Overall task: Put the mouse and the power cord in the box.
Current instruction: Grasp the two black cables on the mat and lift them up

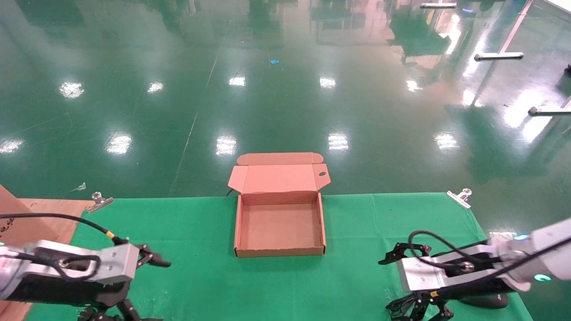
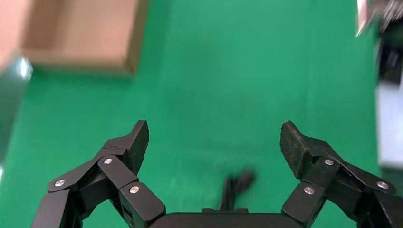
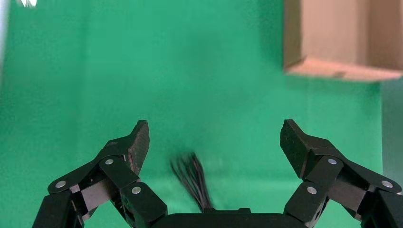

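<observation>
The brown cardboard box (image 1: pixel 279 252) stands open at the middle of the green table, its lid folded back and nothing inside. My left gripper (image 1: pixel 149 289) hovers open at the front left, and just below its palm lies a blurred black cord end (image 2: pixel 240 182), apparently the power cord. At the front right my right gripper (image 1: pixel 392 287) is open above a bundle of thin black cable (image 3: pixel 192 178). A glossy black oval, the mouse (image 1: pixel 486 301), shows partly under the right arm. The box also shows in the left wrist view (image 2: pixel 85 42) and the right wrist view (image 3: pixel 340 40).
Metal clips (image 1: pixel 99 200) (image 1: pixel 461 196) pin the green cloth at the far corners. A brown board (image 1: pixel 26 214) sits off the table's left side. Beyond the far edge is shiny green floor.
</observation>
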